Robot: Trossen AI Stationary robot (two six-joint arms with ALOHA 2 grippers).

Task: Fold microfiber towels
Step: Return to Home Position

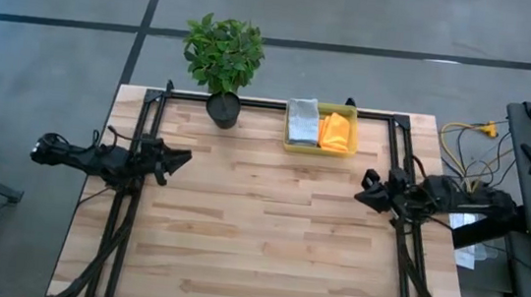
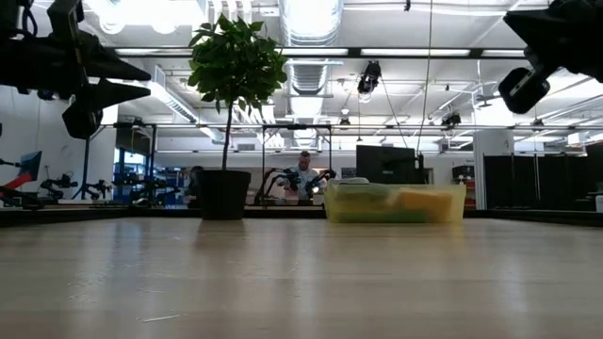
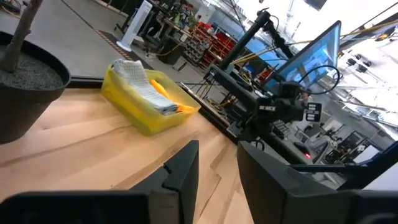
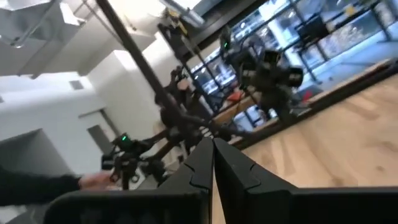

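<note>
A folded light grey microfiber towel (image 1: 301, 120) and an orange microfiber towel (image 1: 337, 131) lie side by side in the translucent yellow plastic bin (image 1: 317, 151) at the wooden desk's (image 1: 256, 237) far edge. The left gripper (image 1: 183, 159) hovers released and empty over the desk's left side. The right gripper (image 1: 364, 189) hovers clenched and empty over its right side.

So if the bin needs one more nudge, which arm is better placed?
Right, probably. The right gripper is closer to the bin, which sits right of centre at the far edge. The left gripper is farther, with the pot on that side of the bin.
</note>
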